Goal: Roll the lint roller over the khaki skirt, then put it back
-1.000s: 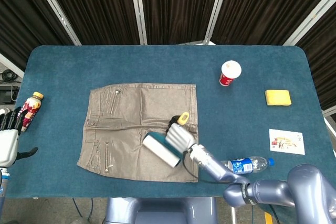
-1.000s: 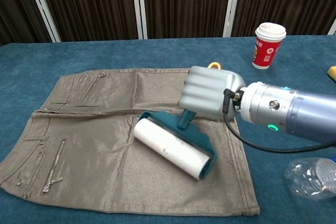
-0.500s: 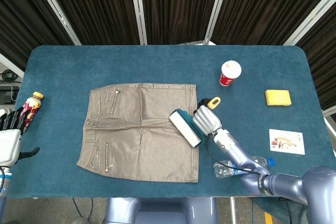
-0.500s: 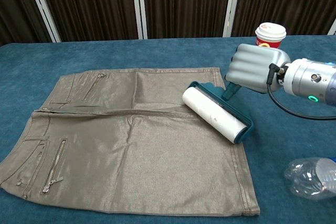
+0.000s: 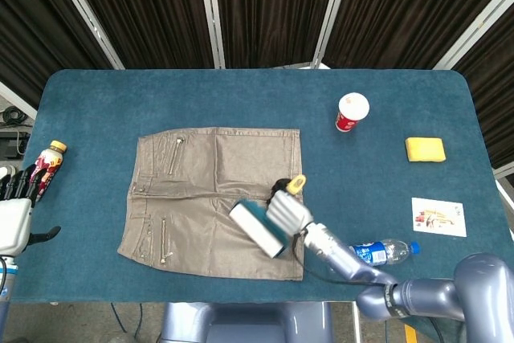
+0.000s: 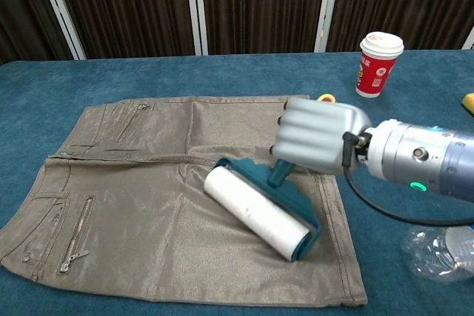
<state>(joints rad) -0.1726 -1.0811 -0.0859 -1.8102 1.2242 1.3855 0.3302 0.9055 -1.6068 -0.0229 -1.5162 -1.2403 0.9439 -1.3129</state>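
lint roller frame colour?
Teal, around a white roll; the lint roller shows best in the chest view, gripped by the right hand.

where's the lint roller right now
In the chest view the lint roller lies on the right half of the khaki skirt, its handle gripped by the right hand.

Counts on the blue table (image 5: 96, 94)

One khaki skirt (image 5: 201, 174), one lint roller (image 5: 255, 229), one red paper cup (image 5: 351, 112), one yellow sponge (image 5: 424, 149), one printed card (image 5: 438, 216), and two bottles: a clear plastic water bottle (image 5: 384, 251) and a small drink bottle (image 5: 46, 168). Two robot hands: right hand (image 5: 287, 210), left hand (image 5: 14, 206).
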